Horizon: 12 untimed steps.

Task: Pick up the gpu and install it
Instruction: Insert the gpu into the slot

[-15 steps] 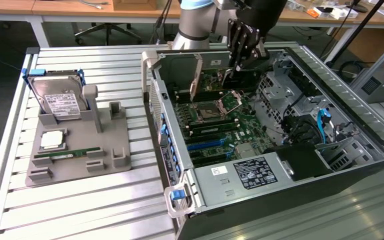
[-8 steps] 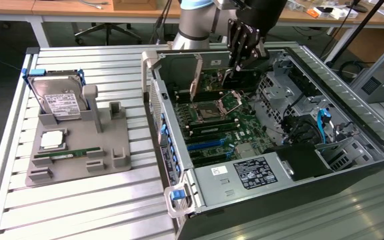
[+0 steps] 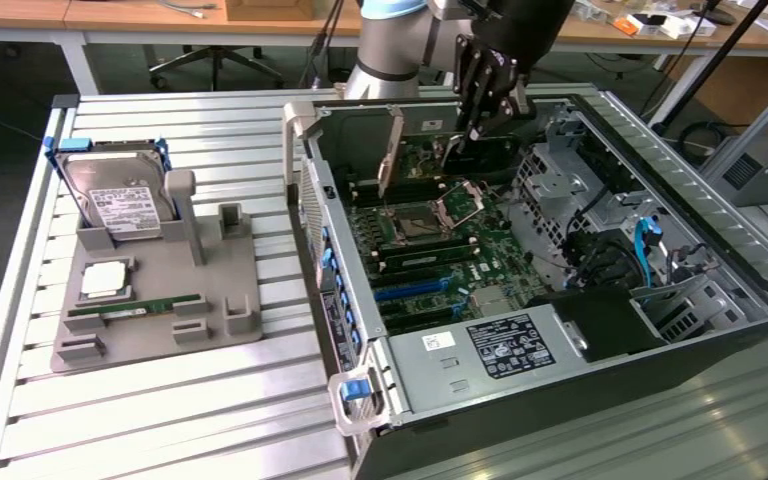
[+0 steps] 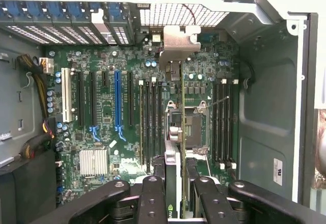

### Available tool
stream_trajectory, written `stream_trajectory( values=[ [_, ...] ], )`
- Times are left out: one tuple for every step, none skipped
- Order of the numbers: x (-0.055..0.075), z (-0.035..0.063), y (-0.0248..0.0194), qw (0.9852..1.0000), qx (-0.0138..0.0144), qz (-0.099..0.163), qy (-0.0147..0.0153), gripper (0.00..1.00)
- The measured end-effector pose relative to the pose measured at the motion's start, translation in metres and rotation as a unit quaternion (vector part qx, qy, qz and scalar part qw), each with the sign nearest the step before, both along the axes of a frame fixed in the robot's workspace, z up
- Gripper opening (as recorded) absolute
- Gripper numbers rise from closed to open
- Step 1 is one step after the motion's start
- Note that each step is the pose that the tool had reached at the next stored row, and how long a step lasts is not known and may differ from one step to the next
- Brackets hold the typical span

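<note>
The gpu (image 3: 391,152) is a thin dark card with a silver end bracket, hanging upright inside the open computer case at its far end, just above the motherboard (image 3: 491,255). My gripper (image 3: 472,128) comes down from above and is shut on the card's top edge. In the wrist view the gpu (image 4: 176,132) appears edge-on, running away from my gripper (image 4: 175,198) to its silver bracket (image 4: 179,42) by the case's rear wall. It sits over the board beside the CPU socket (image 4: 196,127), right of the blue slot (image 4: 117,102). I cannot tell whether its lower edge touches a slot.
The case (image 3: 357,330) lies open on a slatted table, with drive cages and cables at the exterior view's right. On the left, a grey holder (image 3: 224,310) carries a hard drive (image 3: 117,195), a CPU chip (image 3: 104,278) and a green memory stick (image 3: 137,308).
</note>
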State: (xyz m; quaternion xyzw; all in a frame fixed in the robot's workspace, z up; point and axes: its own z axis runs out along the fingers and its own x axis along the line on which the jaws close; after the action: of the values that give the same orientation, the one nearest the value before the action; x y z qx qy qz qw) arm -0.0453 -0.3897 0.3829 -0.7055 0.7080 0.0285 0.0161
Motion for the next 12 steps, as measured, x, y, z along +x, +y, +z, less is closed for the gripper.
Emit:
stream_trajectory(
  values=[
    [0.0000,-0.0002,0.0000,1.0000,0.0000,0.000,0.0000,0.27],
    [0.0000,-0.0004,-0.0001,1.0000,0.0001,0.000,0.0000,0.27],
    [0.0000,-0.0005,-0.0001,1.0000,0.0001,0.000,0.0000,0.27],
    [0.0000,-0.0007,-0.0004,1.0000,0.0001,0.000,0.0000,0.27],
    [0.0000,-0.0011,-0.0006,1.0000,0.0001,0.000,0.0000,0.27],
    [0.0000,-0.0012,-0.0008,1.0000,0.0001,0.000,0.0000,0.27],
    [0.0000,-0.0016,-0.0011,1.0000,0.0000,0.000,0.0000,0.27],
    [0.0000,-0.0019,-0.0014,1.0000,0.0001,0.000,0.0000,0.27],
    [0.0000,-0.0022,-0.0016,1.0000,0.0001,0.000,0.0000,0.27],
    [0.0000,-0.0025,-0.0018,1.0000,0.0001,0.000,0.0000,0.27],
    [0.0000,-0.0028,-0.0020,1.0000,0.0001,0.000,0.0000,0.27],
    [0.0000,-0.0030,-0.0022,1.0000,0.0001,0.000,0.0000,0.27]
  ],
)
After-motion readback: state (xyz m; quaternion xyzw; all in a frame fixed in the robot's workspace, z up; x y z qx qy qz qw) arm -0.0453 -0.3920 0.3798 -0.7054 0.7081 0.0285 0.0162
